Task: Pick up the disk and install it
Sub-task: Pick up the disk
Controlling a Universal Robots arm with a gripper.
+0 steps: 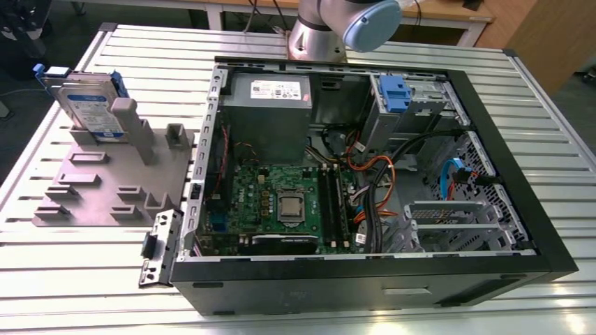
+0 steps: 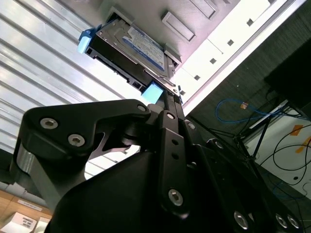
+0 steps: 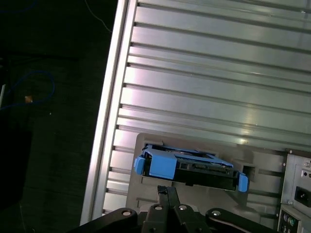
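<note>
exterior / disk: the disk [image 1: 86, 105] is standing on edge in a grey fixture [image 1: 93, 188] at the exterior view's left, with its label facing out and the blue bracket framing it.
exterior / table: a slatted metal table [image 1: 139, 49] is carrying the fixture and an open computer case [image 1: 521, 160], which are sitting just beside each other.
exterior / case: it is lying open side up, showing the power supply [image 1: 270, 105] and motherboard [image 1: 279, 202]. A blue latch [image 1: 396, 94] is sitting in the drive cage.
exterior / arm: the arm [image 1: 336, 28] is standing at the far side of the case.
second wrist / gripper: the gripper [image 2: 167, 94] is pointing at the disk [image 2: 138, 46], its tip ending just beside a blue tab of the bracket. I cannot tell if they are touching.
second wrist / disk: it is sitting in the fixture [image 2: 146, 9] over the table slats [image 2: 39, 58], with nothing clamping it.
first wrist / gripper: the gripper [image 3: 167, 190] is aiming at the disk, fingers [image 3: 163, 194] lying pressed together with nothing between them.
first wrist / disk: the disk [image 3: 194, 167] is showing edge-on, blue bracket ends sticking out at both sides. It is seated in the fixture [image 3: 228, 148] on the table [image 3: 218, 73], with the case's rear [image 3: 296, 194] sitting near.
</note>
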